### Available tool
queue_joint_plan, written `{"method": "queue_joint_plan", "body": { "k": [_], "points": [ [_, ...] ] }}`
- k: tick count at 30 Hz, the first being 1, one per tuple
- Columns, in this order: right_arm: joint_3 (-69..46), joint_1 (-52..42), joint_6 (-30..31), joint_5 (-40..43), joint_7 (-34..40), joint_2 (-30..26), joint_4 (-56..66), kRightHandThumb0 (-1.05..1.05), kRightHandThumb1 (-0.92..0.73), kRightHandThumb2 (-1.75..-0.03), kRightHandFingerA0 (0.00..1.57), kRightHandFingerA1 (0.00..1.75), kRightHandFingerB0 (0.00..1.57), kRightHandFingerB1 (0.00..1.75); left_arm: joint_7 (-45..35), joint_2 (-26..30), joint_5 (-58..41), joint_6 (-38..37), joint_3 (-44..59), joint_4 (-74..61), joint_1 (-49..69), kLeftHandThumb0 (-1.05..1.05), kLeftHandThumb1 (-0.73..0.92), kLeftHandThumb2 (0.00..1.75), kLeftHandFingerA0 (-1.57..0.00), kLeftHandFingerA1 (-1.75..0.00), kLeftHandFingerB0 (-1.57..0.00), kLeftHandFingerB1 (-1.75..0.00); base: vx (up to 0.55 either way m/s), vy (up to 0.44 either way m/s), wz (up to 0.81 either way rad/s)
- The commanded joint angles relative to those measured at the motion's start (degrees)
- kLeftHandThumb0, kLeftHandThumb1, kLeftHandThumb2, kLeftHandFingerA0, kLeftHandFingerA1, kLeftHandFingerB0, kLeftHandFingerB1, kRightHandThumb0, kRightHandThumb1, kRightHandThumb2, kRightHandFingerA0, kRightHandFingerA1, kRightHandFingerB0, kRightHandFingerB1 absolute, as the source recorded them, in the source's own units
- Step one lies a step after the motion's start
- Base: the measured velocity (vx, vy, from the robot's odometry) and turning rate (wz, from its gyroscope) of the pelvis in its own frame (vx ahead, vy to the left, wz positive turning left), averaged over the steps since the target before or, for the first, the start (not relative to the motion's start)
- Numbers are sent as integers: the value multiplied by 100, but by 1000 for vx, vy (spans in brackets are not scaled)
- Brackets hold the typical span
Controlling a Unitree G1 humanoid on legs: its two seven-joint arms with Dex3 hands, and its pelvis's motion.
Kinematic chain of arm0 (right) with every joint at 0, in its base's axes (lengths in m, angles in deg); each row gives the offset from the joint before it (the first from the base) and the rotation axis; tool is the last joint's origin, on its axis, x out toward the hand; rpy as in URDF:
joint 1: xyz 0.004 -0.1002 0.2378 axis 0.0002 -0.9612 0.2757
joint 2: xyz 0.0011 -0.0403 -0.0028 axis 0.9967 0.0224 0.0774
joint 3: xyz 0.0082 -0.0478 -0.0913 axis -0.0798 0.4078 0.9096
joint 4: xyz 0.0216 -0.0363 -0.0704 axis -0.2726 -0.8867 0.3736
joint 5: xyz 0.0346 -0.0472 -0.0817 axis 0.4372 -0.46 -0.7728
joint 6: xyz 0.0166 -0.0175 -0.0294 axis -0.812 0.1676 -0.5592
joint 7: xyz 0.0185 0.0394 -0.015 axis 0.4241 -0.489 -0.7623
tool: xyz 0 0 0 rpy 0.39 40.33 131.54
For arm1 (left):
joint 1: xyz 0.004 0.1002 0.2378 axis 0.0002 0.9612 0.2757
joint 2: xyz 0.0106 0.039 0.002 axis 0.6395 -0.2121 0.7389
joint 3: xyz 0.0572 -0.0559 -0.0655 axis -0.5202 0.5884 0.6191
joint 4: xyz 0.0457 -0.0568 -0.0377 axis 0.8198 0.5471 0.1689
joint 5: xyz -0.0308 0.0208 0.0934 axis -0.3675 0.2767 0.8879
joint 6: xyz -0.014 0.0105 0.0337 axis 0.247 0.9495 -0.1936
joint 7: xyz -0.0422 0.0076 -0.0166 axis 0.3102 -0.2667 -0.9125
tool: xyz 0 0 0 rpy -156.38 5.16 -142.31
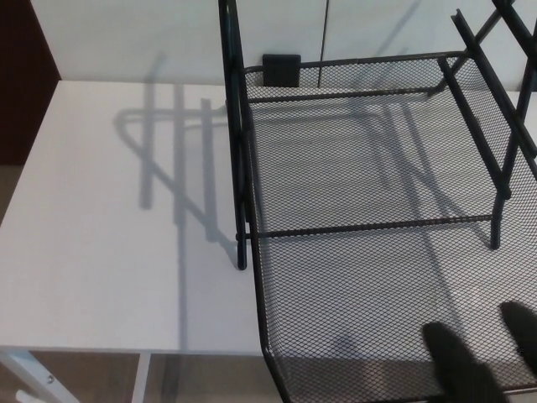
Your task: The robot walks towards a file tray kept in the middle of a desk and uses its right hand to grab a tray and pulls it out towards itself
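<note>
Here the tray point(352, 319) runs lengthwise toward the robot, right hand point(482, 357) fingers apart.

right hand point(482, 357) reaches over the mesh tray point(352, 277) on the desk point(109, 252).

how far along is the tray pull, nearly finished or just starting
Well along. The robot is at the desk, and the mesh tray already sticks out of the black frame, its front past the desk edge. In hand: two right hand fingers lie over the tray's front end. Whether any pulling remains is unclear. The left hand is out of view.
</note>
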Motion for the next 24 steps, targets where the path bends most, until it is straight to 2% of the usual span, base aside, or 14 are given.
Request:
{"method": "queue_joint_plan", "body": {
  "k": [1, 2, 3, 4, 6, 8, 9, 10, 13, 14, 19, 20, 22, 24],
  "points": [
    [-5182, -705, -3664, 5490, 3386, 503, 336, -84, -52, -87, 0, 16, 0, 12, 171, 166, 237, -191, -38, -64, 232, -18, 51, 58, -49, -46, -39, -40, 0, 0, 0],
    [-5933, -524, -4033, 6282, 3305, 669, -9, -73, -47, -84, 0, 24, 4, 27, 224, 157, 265, -258, -53, 36, 211, -17, 50, 57, -50, -46, -39, -40, 0, 0, 0],
    [-6034, -506, -4104, 6386, 3278, 692, -59, -73, -47, -84, 0, 24, 4, 27, 232, 154, 267, -272, -56, 59, 213, -17, 50, 57, -50, -46, -39, -40, 0, 0, 0],
    [-6258, -435, -4251, 6604, 3197, 686, -196, -60, -63, -61, 0, 33, 8, 33, 244, 152, 287, -253, -66, 65, 213, -18, 49, 58, -50, -46, -39, -40, 0, 0, 0],
    [-7006, -256, -4529, 7341, 2958, 699, -695, -57, -60, -60, 4, 32, 10, 32, 244, 137, 281, -259, -79, 99, 225, -17, 50, 57, -50, -47, -39, -40, 0, 0, 0],
    [-7427, -121, -4485, 7732, 2785, 735, -999, -60, -60, -60, 6, 32, 14, 35, 262, 138, 296, -251, -79, 95, 243, -17, 50, 58, -50, -47, -39, -41, 0, 0, 0],
    [-7646, 1, -4242, 7895, 2673, 796, -1101, -37, -40, -97, 2, 52, 0, 49, 277, 139, 291, -295, -73, 126, 240, -16, 50, 57, -50, -47, -39, -41, 0, 0, 0],
    [-7881, 117, -3987, 8039, 2552, 847, -1244, -68, -51, -80, 7, 44, 13, 44, 289, 141, 288, -334, -72, 189, 227, -16, 50, 57, -51, -47, -39, -41, 0, 0, 0],
    [-8433, 367, -3426, 8345, 2118, 826, -1574, -68, -51, -83, 9, 43, 19, 46, 325, 150, 331, -256, -69, 115, 296, -15, 50, 56, -50, -46, -39, -40, 0, 0, 0],
    [-8587, 469, -3247, 8430, 1962, 793, -1708, -64, -64, -58, 20, 35, 26, 36, 307, 152, 323, -221, -62, 60, 323, -13, 51, 56, -50, -45, -39, -39, 0, 0, 0],
    [-8862, 987, -3117, 8567, 1648, 541, -2570, -57, -59, -57, 30, 42, 32, 39, 286, 157, 321, -212, -74, 72, 346, -11, 52, 55, -50, -45, -40, -39, 0, 0, 0],
    [-8903, 1049, -3030, 8591, 1582, 538, -2588, -60, -42, -82, 26, 52, 25, 49, 286, 159, 328, -202, -78, 66, 357, -12, 52, 55, -50, -44, -40, -39, 0, 0, 0],
    [-8930, 1205, -3047, 8571, 1562, 470, -2764, -55, -40, -80, 28, 53, 27, 50, 290, 172, 318, -224, -62, 80, 358, -12, 51, 55, -51, -45, -40, -39, 0, 0, 0],
    [-8939, 1333, -3136, 8591, 1511, 401, -2989, -59, -42, -81, 28, 53, 29, 51, 298, 181, 303, -249, -47, 175, 303, -13, 51, 55, -51, -45, -40, -39, 0, 0, 0]
  ]
}}
